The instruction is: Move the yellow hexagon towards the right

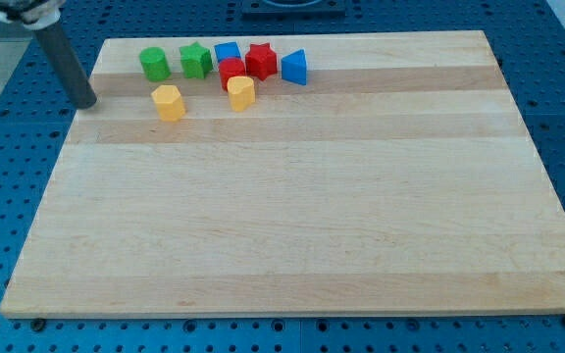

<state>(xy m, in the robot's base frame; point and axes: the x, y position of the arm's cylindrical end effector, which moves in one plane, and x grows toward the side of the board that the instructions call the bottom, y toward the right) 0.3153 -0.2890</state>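
The yellow hexagon [168, 102] lies on the wooden board [292, 226] near its top left corner. My tip [87, 102] rests at the board's left edge, level with the hexagon and well to its left, not touching it. A second yellow block [240, 92], its shape unclear, lies to the hexagon's right with a gap between them.
A row of blocks sits along the board's top edge: a green cylinder [154, 64], a green star [195, 61], a blue block [227, 51], a red cylinder [231, 73], a red star [260, 61] and a blue triangle [295, 67]. Blue perforated table surrounds the board.
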